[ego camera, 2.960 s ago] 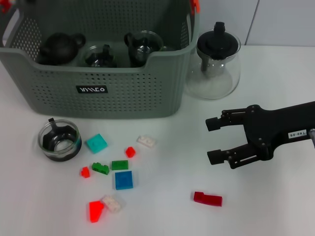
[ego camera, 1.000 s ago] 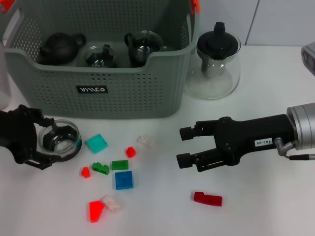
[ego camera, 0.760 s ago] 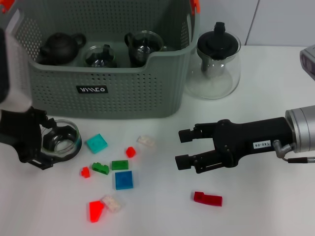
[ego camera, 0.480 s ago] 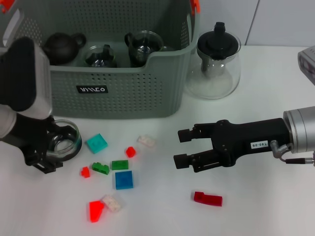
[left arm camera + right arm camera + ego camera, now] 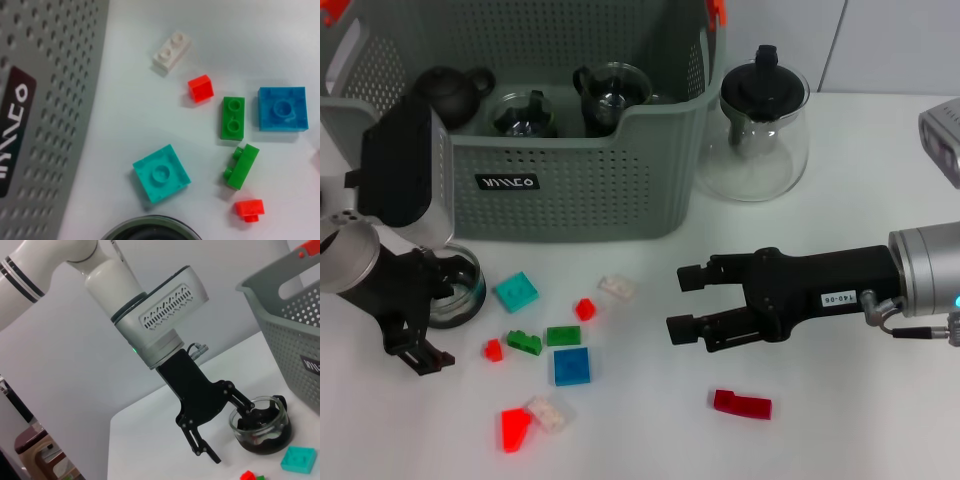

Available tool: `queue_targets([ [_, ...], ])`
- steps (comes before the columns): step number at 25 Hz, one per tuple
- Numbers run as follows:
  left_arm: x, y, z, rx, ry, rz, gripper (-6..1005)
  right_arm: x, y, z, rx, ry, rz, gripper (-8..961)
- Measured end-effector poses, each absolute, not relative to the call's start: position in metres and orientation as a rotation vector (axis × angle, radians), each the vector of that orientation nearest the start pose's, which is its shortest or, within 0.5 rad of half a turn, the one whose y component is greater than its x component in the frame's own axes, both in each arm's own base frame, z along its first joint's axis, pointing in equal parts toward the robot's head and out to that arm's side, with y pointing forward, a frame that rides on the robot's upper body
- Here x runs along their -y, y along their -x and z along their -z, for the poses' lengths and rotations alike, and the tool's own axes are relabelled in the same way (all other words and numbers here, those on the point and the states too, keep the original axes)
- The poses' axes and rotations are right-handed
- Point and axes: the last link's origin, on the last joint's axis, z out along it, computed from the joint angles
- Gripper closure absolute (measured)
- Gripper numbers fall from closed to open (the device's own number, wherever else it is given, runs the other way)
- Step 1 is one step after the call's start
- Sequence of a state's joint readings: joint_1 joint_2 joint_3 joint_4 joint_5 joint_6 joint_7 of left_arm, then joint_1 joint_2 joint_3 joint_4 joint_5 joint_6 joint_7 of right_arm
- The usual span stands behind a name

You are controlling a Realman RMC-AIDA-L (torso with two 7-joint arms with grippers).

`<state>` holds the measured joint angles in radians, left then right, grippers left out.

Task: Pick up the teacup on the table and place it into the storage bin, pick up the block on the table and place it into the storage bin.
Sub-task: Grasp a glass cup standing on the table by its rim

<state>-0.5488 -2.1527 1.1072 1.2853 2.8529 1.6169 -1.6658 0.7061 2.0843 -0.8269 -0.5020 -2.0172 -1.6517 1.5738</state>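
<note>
Lab: plain white table (image 5: 880,150), robot arms

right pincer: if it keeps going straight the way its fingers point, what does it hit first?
Likely the small red block, with the white block just beside that line. The right pincer, open, points across the table toward the robot's left. Its height is unclear, so it might pass over them.

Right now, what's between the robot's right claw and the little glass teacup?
In the head view, loose blocks lie between the right gripper and the teacup: white, red, green and teal.
</note>
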Motion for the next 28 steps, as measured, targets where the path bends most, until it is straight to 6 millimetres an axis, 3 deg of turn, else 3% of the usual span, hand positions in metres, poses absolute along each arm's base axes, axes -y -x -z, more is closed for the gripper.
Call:
queue_targets([
  [22, -0.341, 0.261, -0.017, 0.250, 2.845, -0.829, 209, -0.326, -0.208, 0.043, -0.817, 3.035, -0.769, 25],
  [28, -0.341, 0.262, -0.016, 0.263, 2.844, -0.826, 389, -0.326, -0.208, 0.043, -0.800, 3.033, -0.785, 25],
])
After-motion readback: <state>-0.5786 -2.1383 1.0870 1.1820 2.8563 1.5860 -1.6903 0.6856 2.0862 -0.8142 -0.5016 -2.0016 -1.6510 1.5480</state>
